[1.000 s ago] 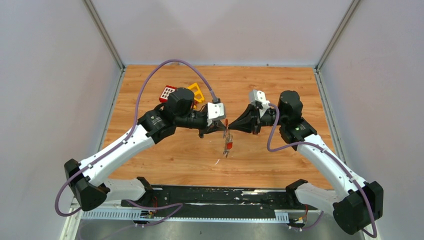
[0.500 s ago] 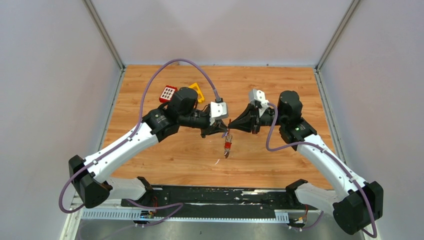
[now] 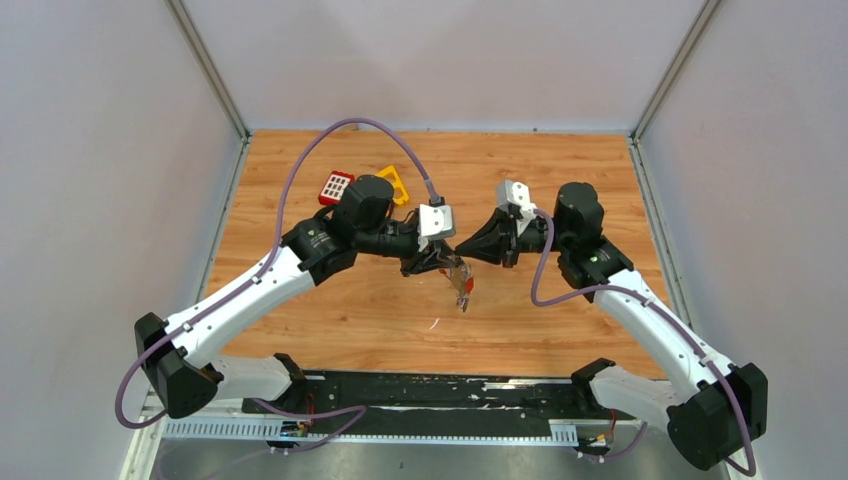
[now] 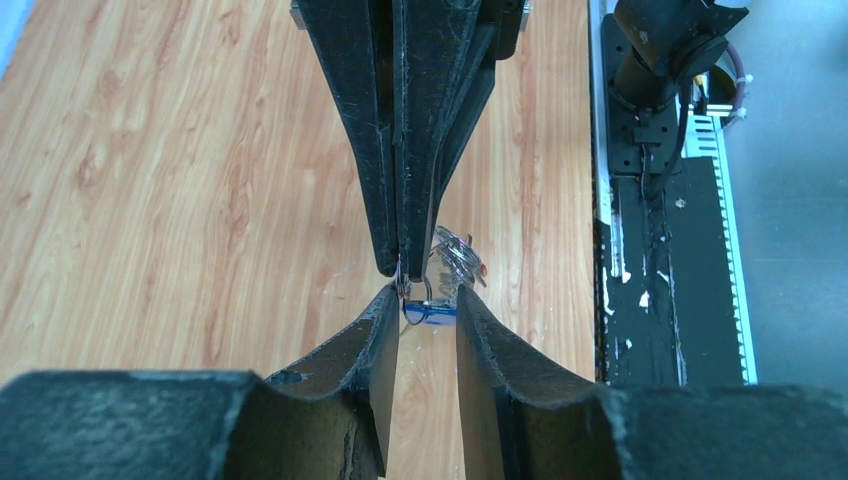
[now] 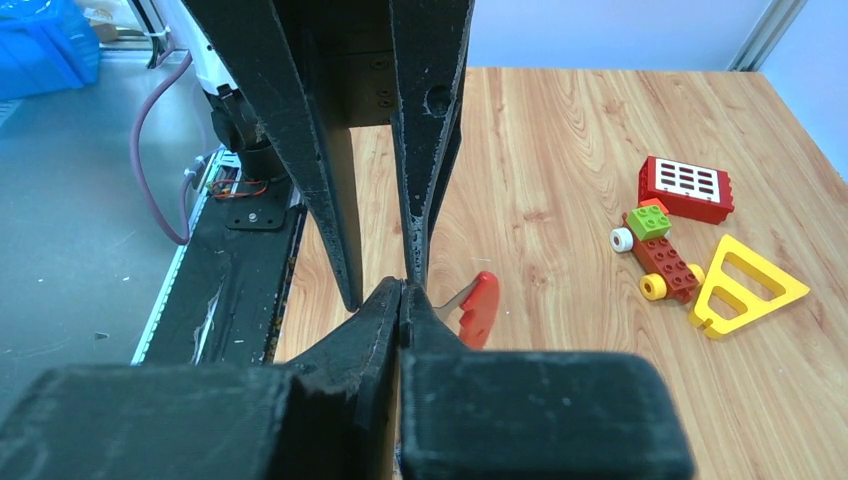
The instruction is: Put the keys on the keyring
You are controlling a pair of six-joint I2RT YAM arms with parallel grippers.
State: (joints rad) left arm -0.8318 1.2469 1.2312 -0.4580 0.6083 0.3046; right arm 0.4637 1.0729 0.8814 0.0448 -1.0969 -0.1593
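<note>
Above the wooden table's middle, my two grippers meet tip to tip. My right gripper [image 3: 462,257] [image 5: 402,286] is shut on a thin wire keyring [image 4: 416,289], pinched at its very tips. From the ring hangs a bunch of keys [image 3: 463,287] [image 4: 455,262]: a blue-headed key [image 4: 430,313] and a red-headed key [image 5: 480,305]. My left gripper [image 3: 446,263] [image 4: 425,300] stands open. The blue key head lies in the gap between its fingertips, and the ring is against the left one.
A red square block with white buttons [image 3: 336,186] [image 5: 686,187], a yellow triangular frame [image 3: 394,183] [image 5: 745,285] and a small brick toy car [image 5: 655,250] lie at the back left. The black base rail [image 3: 420,390] runs along the near edge.
My left gripper has gone from shut to open. The hanging keys have swung slightly right. The right gripper stays shut in place.
</note>
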